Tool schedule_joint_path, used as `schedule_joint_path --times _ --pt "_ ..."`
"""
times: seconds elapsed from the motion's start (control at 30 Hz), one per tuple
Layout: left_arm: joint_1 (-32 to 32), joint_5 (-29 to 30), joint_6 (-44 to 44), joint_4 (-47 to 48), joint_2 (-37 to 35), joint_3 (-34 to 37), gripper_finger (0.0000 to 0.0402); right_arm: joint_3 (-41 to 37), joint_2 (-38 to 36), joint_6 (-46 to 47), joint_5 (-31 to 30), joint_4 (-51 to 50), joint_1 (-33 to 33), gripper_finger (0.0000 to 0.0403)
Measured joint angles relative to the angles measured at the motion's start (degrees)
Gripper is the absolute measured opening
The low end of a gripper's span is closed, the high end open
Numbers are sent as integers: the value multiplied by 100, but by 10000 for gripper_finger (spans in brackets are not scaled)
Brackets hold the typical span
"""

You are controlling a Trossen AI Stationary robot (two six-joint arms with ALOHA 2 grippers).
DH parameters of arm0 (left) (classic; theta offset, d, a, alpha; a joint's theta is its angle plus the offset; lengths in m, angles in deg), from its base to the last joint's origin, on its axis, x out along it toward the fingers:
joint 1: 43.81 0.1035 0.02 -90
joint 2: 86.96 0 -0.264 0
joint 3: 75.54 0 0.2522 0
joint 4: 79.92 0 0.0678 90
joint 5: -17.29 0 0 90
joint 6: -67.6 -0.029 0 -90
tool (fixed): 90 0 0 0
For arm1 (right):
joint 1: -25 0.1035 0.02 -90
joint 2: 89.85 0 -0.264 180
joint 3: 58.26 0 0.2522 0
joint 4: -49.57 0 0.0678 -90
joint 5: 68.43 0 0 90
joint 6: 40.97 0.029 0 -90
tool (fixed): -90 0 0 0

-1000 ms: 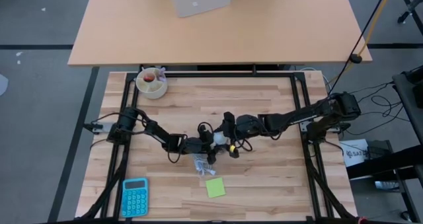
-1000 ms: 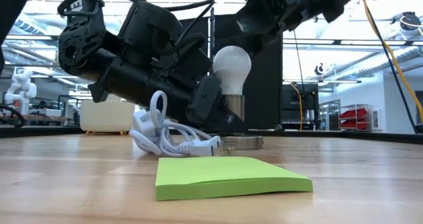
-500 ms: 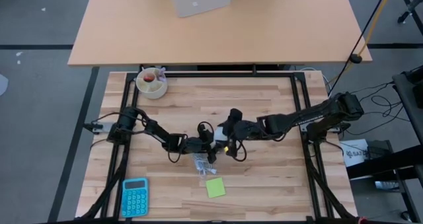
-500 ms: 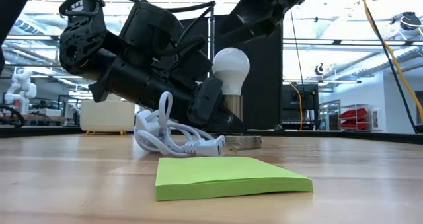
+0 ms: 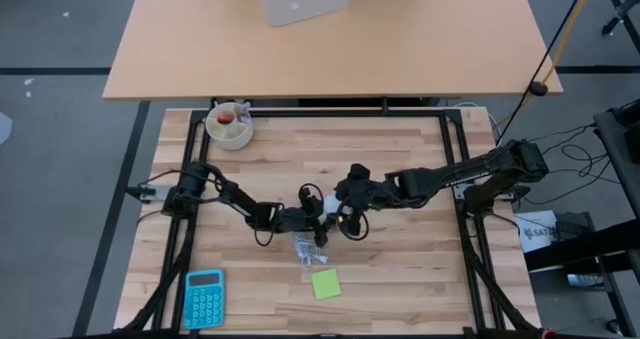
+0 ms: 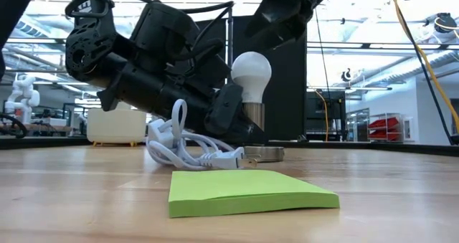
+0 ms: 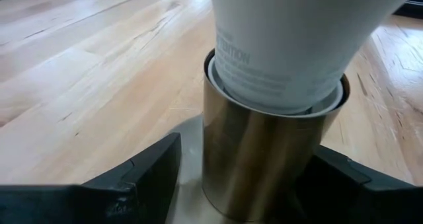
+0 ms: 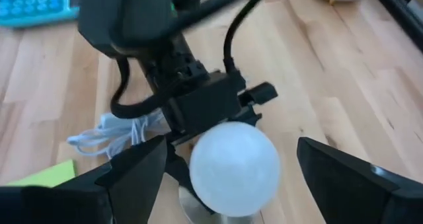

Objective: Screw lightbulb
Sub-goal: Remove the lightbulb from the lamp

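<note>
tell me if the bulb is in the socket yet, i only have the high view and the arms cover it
Observer: Low view shows the lightbulb upright, neck down in the brass socket.
Operator: is right gripping it
Observer: No. The right gripper is open, fingers either side of the globe with gaps.
Operator: where's left
Observer: The left gripper is low at the socket, beside the white cable.
</note>
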Motion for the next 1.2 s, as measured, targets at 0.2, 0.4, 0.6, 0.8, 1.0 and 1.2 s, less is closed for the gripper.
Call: schedule_joint_path --times 0.2,0.4,0.6,0.8,1.0,1.2 --pt "15 79 -4 22 9 -26 268 0 288 -12 126 81 -54 338" --pt "9 71 -13 18 9 -26 268 0 504 -13 -7 84 -114 339" --pt "9 38 -5 9 9 -28 268 2 610 -53 -113 41 -145 330" --pt "7 9 -4 14 9 -28 268 2 595 -55 -26 62 -143 305" --pt "7 -2 -6 16 9 -32 268 2 593 -75 8 32 -143 286" --pt "4 -115 -32 17 9 -32 268 9 575 -472 254 -37 -126 277"
